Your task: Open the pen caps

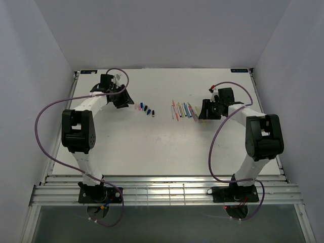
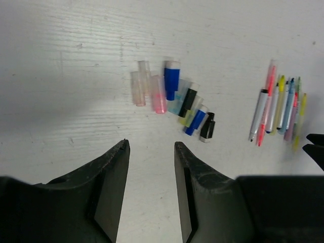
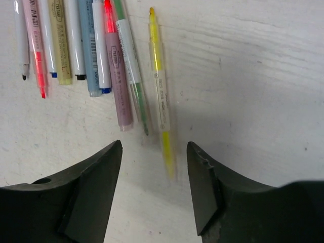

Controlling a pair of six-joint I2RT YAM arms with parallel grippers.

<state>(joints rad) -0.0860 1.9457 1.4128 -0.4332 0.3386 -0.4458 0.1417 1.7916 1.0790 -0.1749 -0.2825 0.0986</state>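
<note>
Pens (image 3: 94, 55) lie just ahead of the right gripper (image 3: 154, 147), long axes pointing away from it, jaws spread and empty; pen caps (image 2: 172, 86) cluster ahead of the less widely spread left gripper (image 2: 151, 144).

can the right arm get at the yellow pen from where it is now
Probably yes. The right tool is open with the yellow pen just ahead of its gap, lying slightly apart from the other pens, nothing between.
</note>
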